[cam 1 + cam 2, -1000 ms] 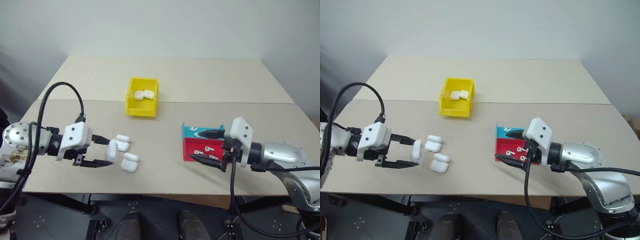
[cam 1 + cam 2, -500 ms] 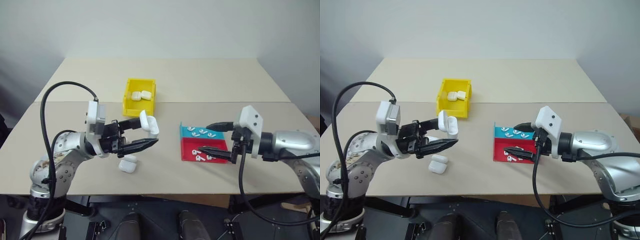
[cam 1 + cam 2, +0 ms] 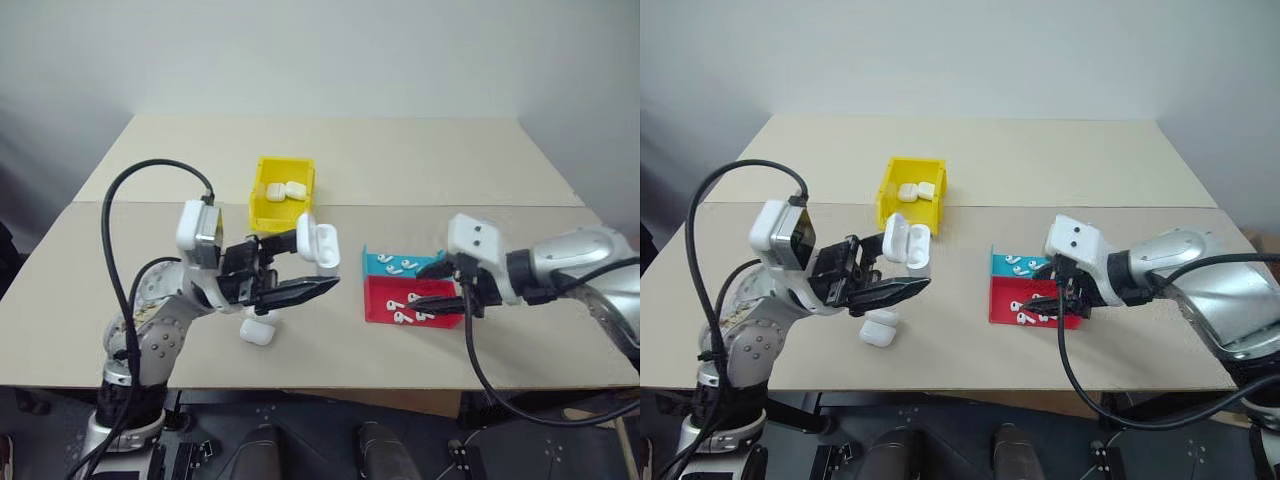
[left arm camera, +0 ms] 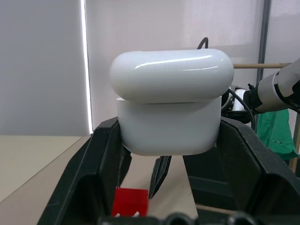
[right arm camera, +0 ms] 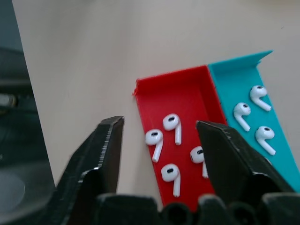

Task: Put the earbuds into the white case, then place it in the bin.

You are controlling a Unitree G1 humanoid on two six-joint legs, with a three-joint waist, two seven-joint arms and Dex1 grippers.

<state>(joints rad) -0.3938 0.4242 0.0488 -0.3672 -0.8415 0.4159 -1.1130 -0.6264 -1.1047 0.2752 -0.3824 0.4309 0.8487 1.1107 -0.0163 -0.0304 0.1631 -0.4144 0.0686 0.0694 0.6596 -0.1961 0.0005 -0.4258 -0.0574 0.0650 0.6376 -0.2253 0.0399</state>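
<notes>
The white case point(image 4: 171, 101) sits clamped between my left fingers point(image 4: 101, 164), raised above the table point(image 3: 400, 170) with its lid up in the head views. My left gripper point(image 3: 300, 270) points toward my right side. Just below it lies a spare case point(image 3: 257, 332); there may be another behind my fingers, I can't be sure. My right gripper point(image 5: 159, 140) hangs over the red tray point(image 5: 187, 93), jaws spread and holding nothing, earbuds point(image 5: 171, 124) lying between their tips. Touching that tray is the blue tray point(image 5: 236, 84), holding more buds. The bin point(image 3: 283, 193), farther back, contains two cases.
</notes>
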